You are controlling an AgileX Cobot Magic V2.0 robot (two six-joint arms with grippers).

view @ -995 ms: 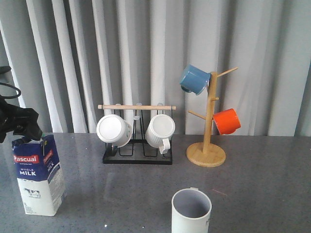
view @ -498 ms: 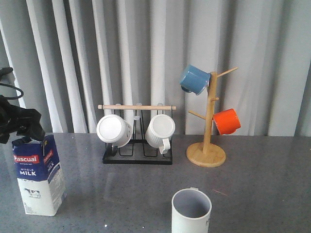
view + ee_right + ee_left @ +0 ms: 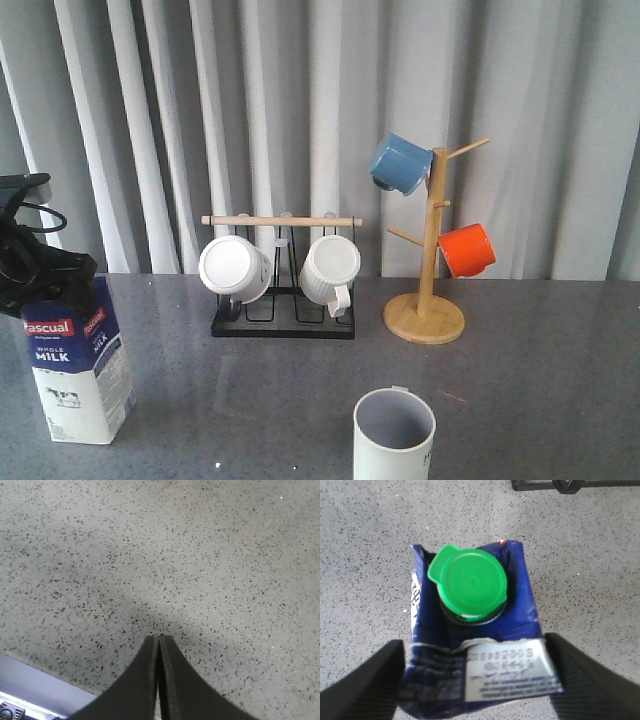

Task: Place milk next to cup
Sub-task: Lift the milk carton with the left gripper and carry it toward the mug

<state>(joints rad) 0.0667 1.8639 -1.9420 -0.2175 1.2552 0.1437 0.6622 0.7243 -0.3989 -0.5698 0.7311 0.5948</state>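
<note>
left gripper (image 3: 477, 680): spread wide, fingers on both sides of the milk (image 3: 78, 365) top, touching or not I can't tell
milk: upright, far left on the table (image 3: 520, 360), well apart from the cup (image 3: 394, 435)
right gripper (image 3: 158, 677): pinched together, holding nothing
risk: high grip near the green cap (image 3: 468, 584), carton may tilt or crush
risk 2: long carry, could bump the cup

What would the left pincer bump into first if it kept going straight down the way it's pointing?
The milk. The left pincer points down with a finger on each side of the carton's top, so it would slide down around the milk, and the green cap would probably meet it first, though depth is unclear.
</note>
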